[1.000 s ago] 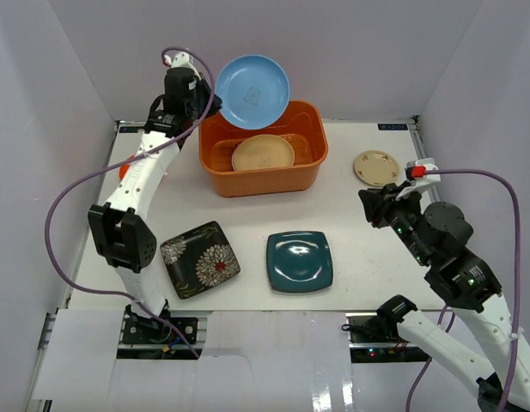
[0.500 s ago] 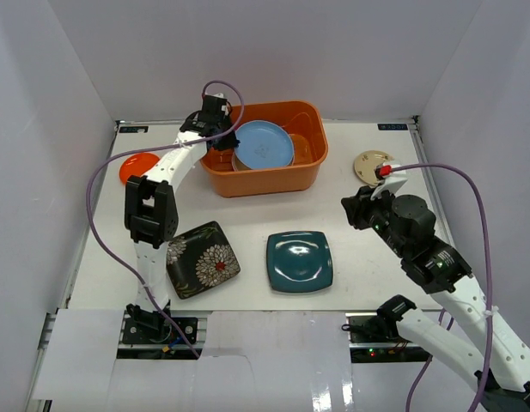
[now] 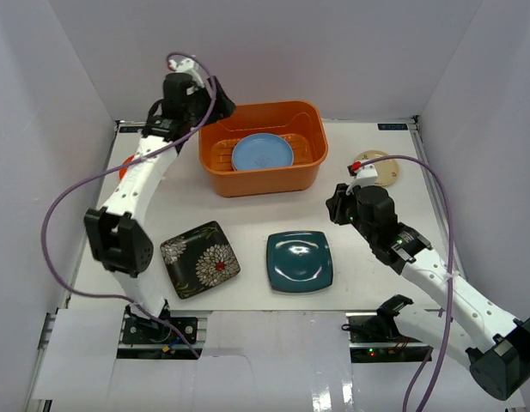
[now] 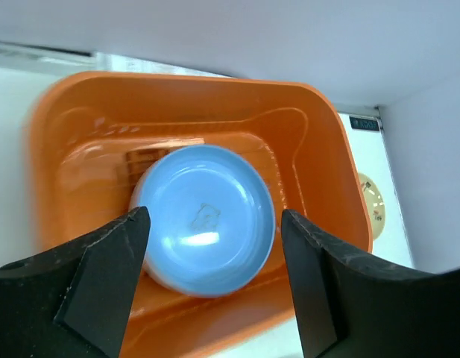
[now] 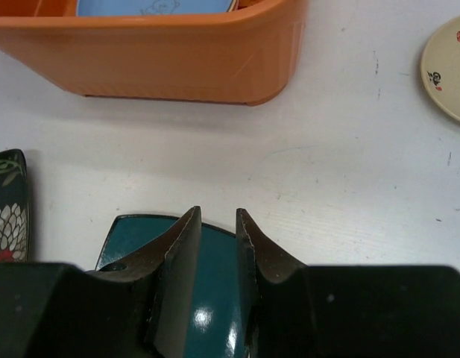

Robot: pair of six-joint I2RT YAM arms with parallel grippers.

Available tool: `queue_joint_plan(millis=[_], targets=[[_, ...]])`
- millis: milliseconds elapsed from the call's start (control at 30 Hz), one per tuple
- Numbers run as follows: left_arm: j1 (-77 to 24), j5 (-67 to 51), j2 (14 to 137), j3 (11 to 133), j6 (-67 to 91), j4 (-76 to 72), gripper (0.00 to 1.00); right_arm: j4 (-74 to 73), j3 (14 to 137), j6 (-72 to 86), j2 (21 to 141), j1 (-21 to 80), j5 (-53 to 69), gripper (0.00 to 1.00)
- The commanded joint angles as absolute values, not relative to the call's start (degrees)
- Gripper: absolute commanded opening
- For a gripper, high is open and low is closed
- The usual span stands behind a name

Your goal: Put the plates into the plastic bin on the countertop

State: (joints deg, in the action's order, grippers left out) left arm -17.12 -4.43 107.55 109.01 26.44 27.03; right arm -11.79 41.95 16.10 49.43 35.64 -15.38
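Note:
A light blue plate (image 3: 262, 153) (image 4: 203, 216) lies flat inside the orange plastic bin (image 3: 309, 172) (image 4: 330, 156). Above the bin's far left corner my left gripper (image 3: 209, 101) (image 4: 215, 215) hangs open and empty. On the countertop (image 3: 368, 249) in front of the bin are a square black flowered plate (image 3: 200, 259) and a square dark teal plate (image 3: 299, 261) (image 5: 121, 231). My right gripper (image 3: 333, 206) (image 5: 217, 214) hovers over the teal plate's far edge, its jaws a narrow gap apart with nothing between them. A small beige plate (image 3: 378, 167) (image 5: 449, 67) sits at the right.
An orange-red plate (image 3: 124, 169) shows only as a sliver behind my left arm at the left wall. White walls close in the countertop on three sides. Purple cables loop off both arms.
My left gripper opened and let go of the light blue plate, which now rests in the bin; the gripper lifted back to the bin's far left. My right arm swung left toward the teal plate.

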Motion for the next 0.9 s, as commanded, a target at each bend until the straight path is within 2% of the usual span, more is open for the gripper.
queue_joint_plan(millis=[0, 33, 67, 100, 233, 333, 533, 667, 767, 800, 867], targets=[[-10.1, -1.4, 95.3, 96.6, 31.0, 22.9, 0.81, -4.0, 43.4, 18.1, 52.4, 35.6, -17.1, 0.32], [-5.0, -4.1, 91.1, 92.6, 35.3, 20.7, 0.76, -3.1, 43.7, 18.4, 53.9, 35.6, -16.6, 0.32], [-1.8, -5.8, 89.2, 84.3, 37.8, 19.5, 0.75, -2.6, 43.7, 18.7, 54.5, 35.5, -15.8, 0.32], [5.4, -7.5, 86.0, 80.2, 42.3, 18.1, 0.75, -2.0, 43.4, 19.3, 54.8, 35.4, -15.5, 0.32], [19.1, -15.2, 83.0, 63.7, 51.2, 10.0, 0.76, -0.7, 41.8, 19.9, 55.3, 35.0, -14.6, 0.32], [24.9, -16.8, 84.2, 56.0, 54.6, 5.6, 0.77, -0.7, 40.8, 19.5, 54.8, 34.3, -15.1, 0.32], [28.3, -15.4, 91.3, 51.1, 57.0, -1.4, 0.84, -0.7, 38.9, 20.1, 54.8, 29.3, -11.2, 0.32], [29.4, -16.4, 99.4, 52.8, 58.8, -4.0, 0.85, 1.2, 37.5, 20.4, 54.8, 26.8, -9.9, 0.32], [29.5, -17.2, 103.1, 55.5, 59.4, -6.1, 0.81, 1.8, 36.6, 21.0, 55.6, 23.9, -9.2, 0.32], [29.4, -17.9, 105.9, 56.3, 59.6, -7.3, 0.72, 2.0, 36.4, 22.0, 56.2, 22.6, -9.0, 0.32], [29.4, -19.6, 108.7, 59.2, 59.2, -7.3, 0.61, 2.4, 36.1, 23.4, 58.7, 18.1, -7.7, 0.33]])
